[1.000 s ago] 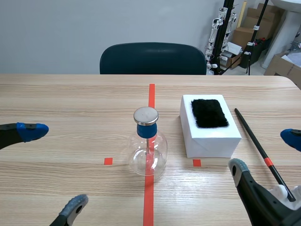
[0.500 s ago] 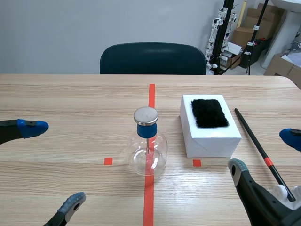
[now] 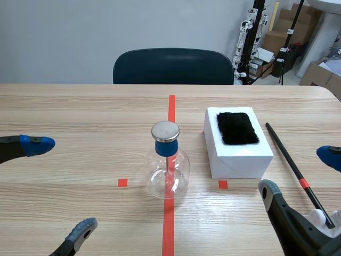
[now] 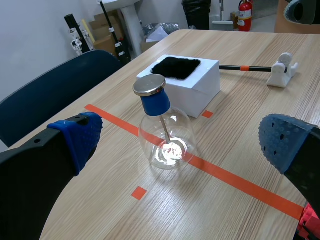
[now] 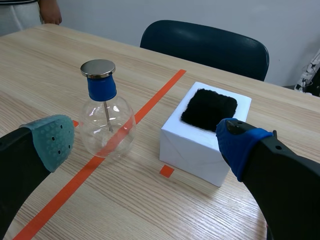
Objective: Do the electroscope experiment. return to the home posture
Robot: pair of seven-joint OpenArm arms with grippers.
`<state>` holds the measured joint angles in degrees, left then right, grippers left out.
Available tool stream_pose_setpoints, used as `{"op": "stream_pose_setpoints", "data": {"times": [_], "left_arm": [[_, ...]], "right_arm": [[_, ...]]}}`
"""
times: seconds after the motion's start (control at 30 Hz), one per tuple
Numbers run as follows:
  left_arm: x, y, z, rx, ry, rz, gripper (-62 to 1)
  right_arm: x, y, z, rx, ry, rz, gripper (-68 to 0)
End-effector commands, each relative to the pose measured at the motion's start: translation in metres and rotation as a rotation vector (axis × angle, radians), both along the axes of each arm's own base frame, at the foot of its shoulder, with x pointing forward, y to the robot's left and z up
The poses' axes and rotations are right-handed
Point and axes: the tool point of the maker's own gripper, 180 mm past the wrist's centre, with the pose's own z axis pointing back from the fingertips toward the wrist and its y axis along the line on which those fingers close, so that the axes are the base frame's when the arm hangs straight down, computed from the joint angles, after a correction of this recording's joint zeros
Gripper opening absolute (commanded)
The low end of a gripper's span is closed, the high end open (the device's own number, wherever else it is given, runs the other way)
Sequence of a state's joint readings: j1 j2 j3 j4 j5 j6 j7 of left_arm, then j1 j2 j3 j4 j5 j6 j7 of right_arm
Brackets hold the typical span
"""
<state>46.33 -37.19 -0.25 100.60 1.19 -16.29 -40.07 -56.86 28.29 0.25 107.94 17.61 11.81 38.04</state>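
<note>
The electroscope (image 3: 168, 169) is stood upright mid-counter (image 3: 80, 112), on the red line, with a fur-topped white box (image 3: 240, 157) just beside it. The left hand (image 3: 59, 186) is held wide open and empty near the left edge. The right hand (image 5: 145, 141) is likewise spread and empty near the right edge, by the black rod (image 3: 287, 157).

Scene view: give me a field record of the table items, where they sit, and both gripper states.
flask: upright, mid-table, metal disc on top
box: white, right of the flask, apart from it
pad: black, on top of the box
rod: black, lying right of the box
stand: white, at the rod's near end
left gripper: open, holding nothing
right gripper: open, holding nothing
</note>
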Motion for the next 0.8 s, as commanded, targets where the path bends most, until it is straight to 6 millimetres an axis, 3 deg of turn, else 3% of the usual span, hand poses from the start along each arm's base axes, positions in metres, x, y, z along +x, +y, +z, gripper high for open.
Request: {"op": "stream_pose_setpoints", "data": {"times": [0.0, 0.77], "left_arm": [[0.0004, -0.0003, 0.0033, -0.018, -0.005, 0.004, 1.4], [0.0042, 0.003, 0.0079, -0.06, 0.005, 0.032, 1.4]], "right_arm": [[0.0034, 0.0001, 0.0067, 0.011, -0.026, 0.005, -9.7], [0.0079, -0.0002, 0.0078, 0.004, -0.034, 0.004, -9.7]]}}
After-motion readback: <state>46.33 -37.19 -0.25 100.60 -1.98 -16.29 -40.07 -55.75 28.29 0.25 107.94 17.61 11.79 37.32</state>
